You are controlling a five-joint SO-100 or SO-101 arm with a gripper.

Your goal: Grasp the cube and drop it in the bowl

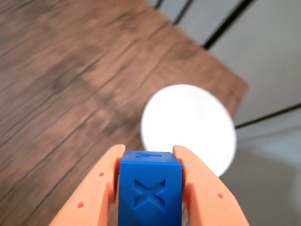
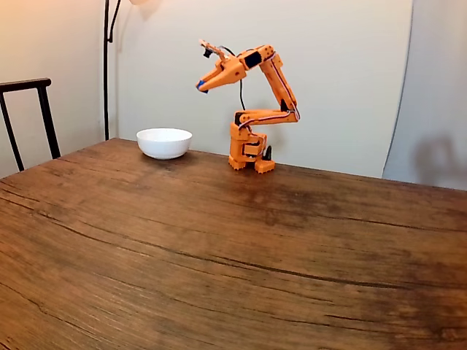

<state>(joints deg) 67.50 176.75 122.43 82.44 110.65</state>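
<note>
The blue cube (image 1: pixel 149 190) has an X pressed into its face and sits clamped between my two orange fingers (image 1: pixel 94 188) at the bottom of the wrist view. My gripper (image 1: pixel 148 153) is shut on it. Below and beyond it lies the white bowl (image 1: pixel 188 126), blurred, near the table's corner. In the fixed view my gripper (image 2: pixel 200 86) is raised high, pointing left and down, with a speck of the blue cube (image 2: pixel 199 84) at its tip. The white bowl (image 2: pixel 164 142) stands on the table to the lower left of the tip, left of my orange base (image 2: pixel 249 149).
The wooden table (image 2: pixel 219 240) stretches wide and bare toward the camera. A dark chair back (image 2: pixel 29 117) stands at the left edge, a lamp pole (image 2: pixel 106 65) behind it. The table's edge (image 1: pixel 221 61) runs close behind the bowl.
</note>
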